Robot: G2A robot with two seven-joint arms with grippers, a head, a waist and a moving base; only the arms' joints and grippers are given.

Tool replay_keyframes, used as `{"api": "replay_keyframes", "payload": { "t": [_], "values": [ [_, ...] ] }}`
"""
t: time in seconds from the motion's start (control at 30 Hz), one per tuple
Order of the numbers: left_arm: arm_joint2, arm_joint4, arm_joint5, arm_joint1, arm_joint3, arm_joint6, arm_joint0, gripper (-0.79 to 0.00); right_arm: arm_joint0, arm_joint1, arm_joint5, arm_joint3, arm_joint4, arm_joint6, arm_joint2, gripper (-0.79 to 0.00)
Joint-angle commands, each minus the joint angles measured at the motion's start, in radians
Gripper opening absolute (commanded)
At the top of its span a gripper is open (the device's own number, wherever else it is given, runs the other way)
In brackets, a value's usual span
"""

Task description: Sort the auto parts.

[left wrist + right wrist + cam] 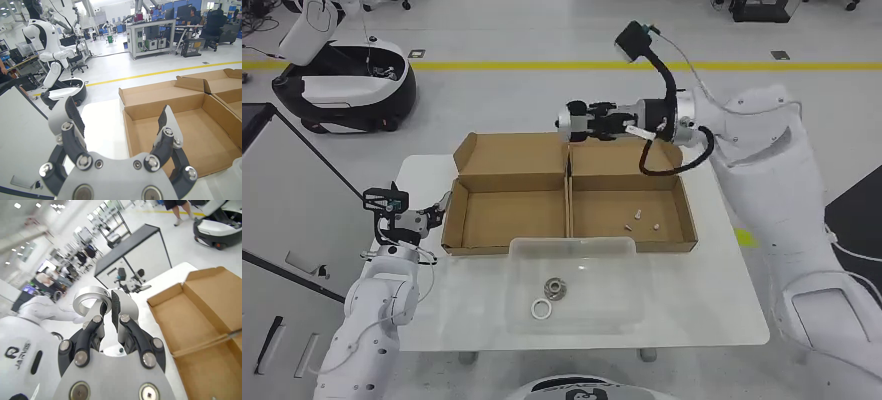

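My right gripper (107,303) is shut on the rim of a silver metal ring (88,302). In the top view this gripper (568,122) hangs in the air above the back flaps, over the seam between the two cardboard boxes. The left box (504,220) is empty inside. The right box (627,200) holds a few small white parts (638,213). My left gripper (437,211) stands open with nothing between its fingers, just off the left box's outer wall (130,136). A clear bin (622,300) in front of the boxes holds a white ring (540,309) and a metal bearing-like part (556,289).
The white table (712,290) has bare room to the right of the bin and at its left front. Another robot's base (342,80) stands on the floor beyond the table's back left. A dark-framed panel (302,150) runs along the left side.
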Motion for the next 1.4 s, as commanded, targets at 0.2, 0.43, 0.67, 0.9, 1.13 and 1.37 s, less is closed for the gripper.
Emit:
{"api": "replay_keyframes", "payload": {
  "t": [0.2,0.43,0.67,0.9,1.13,1.37],
  "values": [
    [0.0,0.0,0.0,0.0,0.0,0.0,0.0,0.0,0.223,-0.056,0.01,0.215,-0.23,0.023,-0.238,-0.785],
    [0.0,0.0,0.0,0.0,0.0,0.0,0.0,0.0,0.291,-0.103,0.024,0.344,-0.279,0.019,-0.363,-0.785],
    [0.0,0.0,0.0,0.0,0.0,0.0,0.0,0.0,0.32,-0.135,0.013,0.426,-0.329,0.029,-0.439,-0.785],
    [0.0,0.0,0.0,0.0,0.0,0.0,0.0,0.0,0.373,-0.189,-0.021,0.502,-0.4,0.043,-0.54,-0.785],
    [0.0,0.0,0.0,0.0,0.0,0.0,0.0,0.0,0.414,-0.281,-0.032,0.619,-0.442,0.046,-0.663,-0.785],
    [0.0,0.0,0.0,0.0,0.0,0.0,0.0,0.0,0.441,-0.376,-0.055,0.766,-0.419,0.042,-0.725,-0.785]
  ]
}}
